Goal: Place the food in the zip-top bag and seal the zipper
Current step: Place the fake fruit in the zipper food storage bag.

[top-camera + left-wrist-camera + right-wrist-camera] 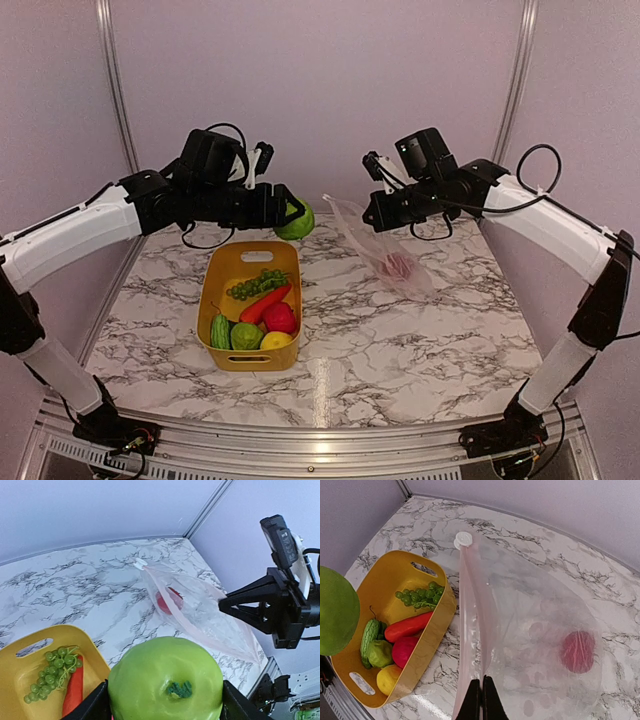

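The left gripper (288, 212) is raised above the far end of the yellow bin (402, 567), its 2 fingers spread wide and clamped on opposite sides of 1 large green fruit (165, 680), stem end toward the wrist camera. The right gripper (481, 697) has its fingers pressed together, pinching the mouth edge of the zip-top bag (530, 620) and holding that edge up off the marble-pattern table (400, 340). The bag slopes down from the grip, and its lower part appears to rest on the table to the right of the bin. The zipper (466, 610) runs from the grip point to a white slider tab (463, 539) at the far corner. Inside the bag lies 1 pink-red ball (578, 651). The bin holds 6 items: green grape bunch (420, 594), orange-red carrot (407, 626), red tomato (402, 649), yellow lemon (387, 679), ridged green gourd (369, 635) and small green round (380, 652).
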{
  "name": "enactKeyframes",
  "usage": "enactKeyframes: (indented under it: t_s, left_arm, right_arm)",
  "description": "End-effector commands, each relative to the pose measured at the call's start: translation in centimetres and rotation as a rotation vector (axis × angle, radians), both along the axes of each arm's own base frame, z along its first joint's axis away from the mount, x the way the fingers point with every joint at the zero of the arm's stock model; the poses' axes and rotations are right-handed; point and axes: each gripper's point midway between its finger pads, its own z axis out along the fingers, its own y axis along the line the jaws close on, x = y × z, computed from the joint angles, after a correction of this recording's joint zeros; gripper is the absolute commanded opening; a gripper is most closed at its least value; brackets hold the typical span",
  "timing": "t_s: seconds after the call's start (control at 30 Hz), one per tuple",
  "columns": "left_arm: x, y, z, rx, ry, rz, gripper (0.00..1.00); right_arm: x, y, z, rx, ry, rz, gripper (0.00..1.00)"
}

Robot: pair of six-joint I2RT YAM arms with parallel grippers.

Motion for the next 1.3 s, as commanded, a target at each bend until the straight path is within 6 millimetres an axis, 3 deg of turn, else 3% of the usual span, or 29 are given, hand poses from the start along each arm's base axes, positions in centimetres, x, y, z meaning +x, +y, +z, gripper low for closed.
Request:
enactKeyframes:
  t_s: [0.0,0.2,0.47,0.67,0.83,1.27]
  left_arm:
    - [-0.8,-3.5,5.3,-0.339,-0.105,-0.094,0.36]
    - [-1.0,-6.3,7.1,-0.473,-0.160,-0.136,0.33]
    - [0.7,-8.1,6.0,-0.579,-0.123,-0.076,0.26]
    - [1.1,-8.5,4.0,-0.602,-0.103,-0.054,0.24]
    - [1.6,-8.4,0.9,-0.568,-0.064,-0.018,0.22]
    - [3.9,-10.1,-3.7,-0.383,0.043,0.045,0.18]
  right_arm:
    - [-0.3,1.6,2.1,0.084,0.004,0.033,0.00]
    - [-0.7,2.2,2.6,0.130,0.028,0.047,0.00]
    - [-0.7,2.3,4.3,0.174,0.020,0.030,0.00]
    - [-1.0,2.0,5.4,0.202,0.016,0.011,0.00]
    - [-1.2,1.6,5.9,0.210,0.008,-0.003,0.00]
    - [-1.4,2.8,5.4,0.235,0.043,0.043,0.00]
